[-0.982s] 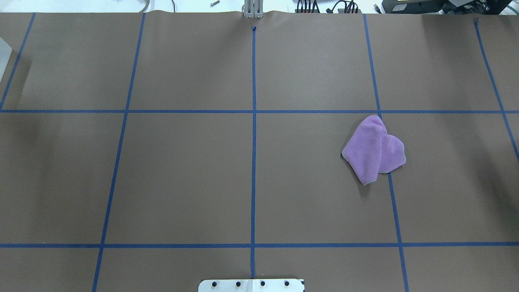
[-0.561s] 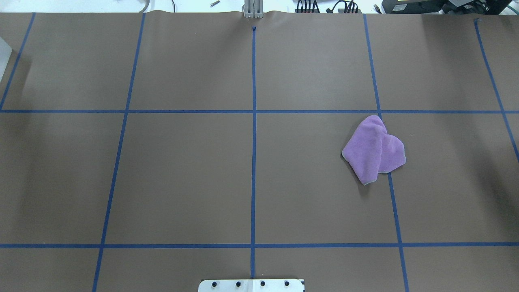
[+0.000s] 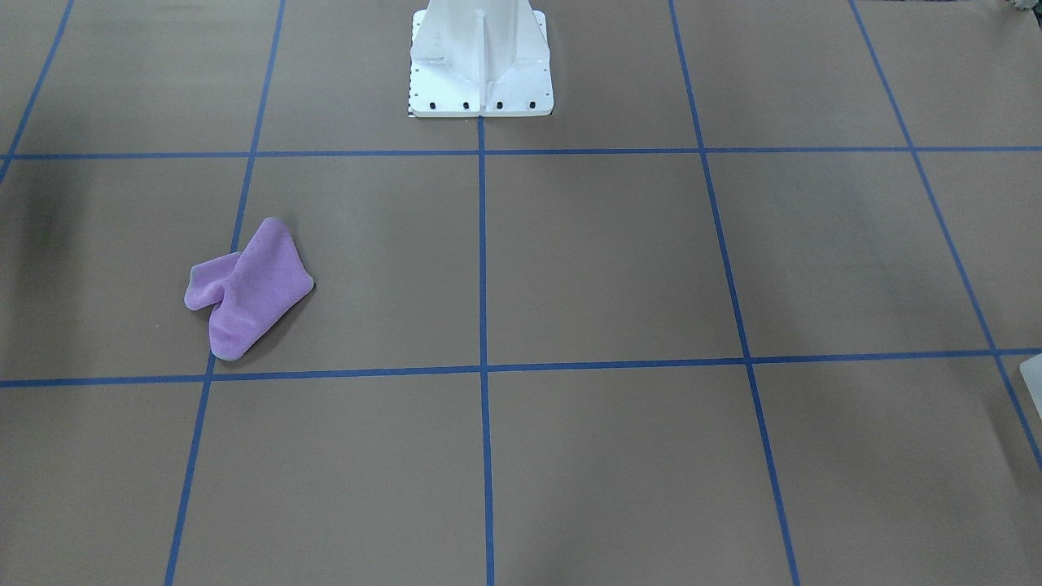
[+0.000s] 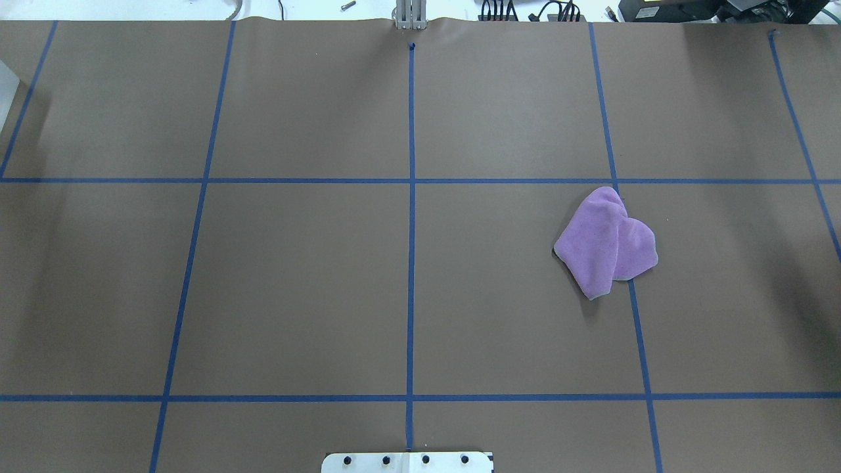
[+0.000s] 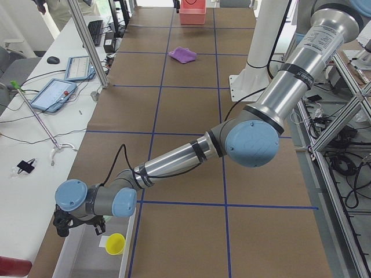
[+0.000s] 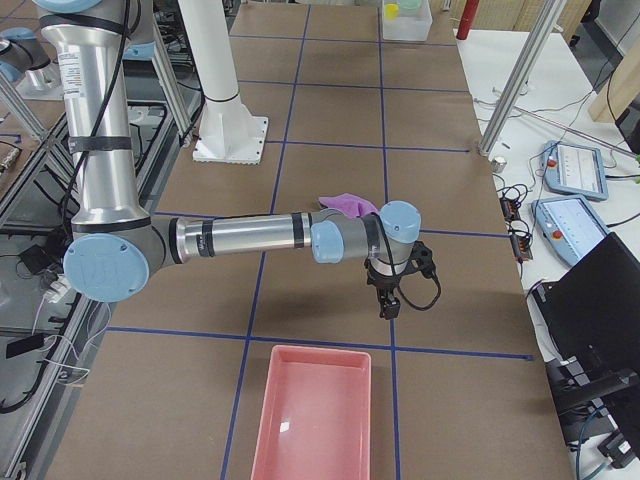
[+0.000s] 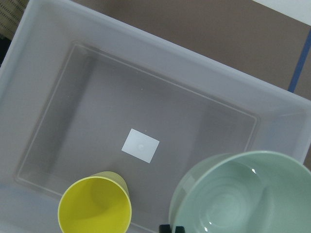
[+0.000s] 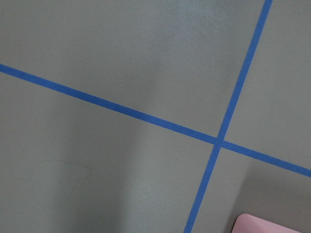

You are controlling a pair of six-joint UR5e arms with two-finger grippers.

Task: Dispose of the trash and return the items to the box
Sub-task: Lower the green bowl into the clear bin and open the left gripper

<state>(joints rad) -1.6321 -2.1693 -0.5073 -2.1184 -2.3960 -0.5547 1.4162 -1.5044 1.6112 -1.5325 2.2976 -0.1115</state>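
Two items, cup (image 7: 95,208) and bowl (image 7: 238,194), in box (image 7: 146,77); cloth (image 4: 604,243) on table (image 4: 295,295); left gripper (image 5: 60,229) nearly closed; right gripper (image 6: 387,308): width impossible to tell.

Both arms share one build — brushed silver tubes joined by rounded grey housings with pale blue end caps. The left arm (image 5: 294,70) has black bands where tube meets joint, and a thin black cable (image 5: 117,155) hangs loose along its forearm. The right arm (image 6: 95,120) wears the same black bands. The right claw (image 6: 386,310) is black, with a black lead looped at the wrist. The pedestal (image 3: 480,49) is white — its flared foot plate is edged with dark bolts (image 3: 466,105).
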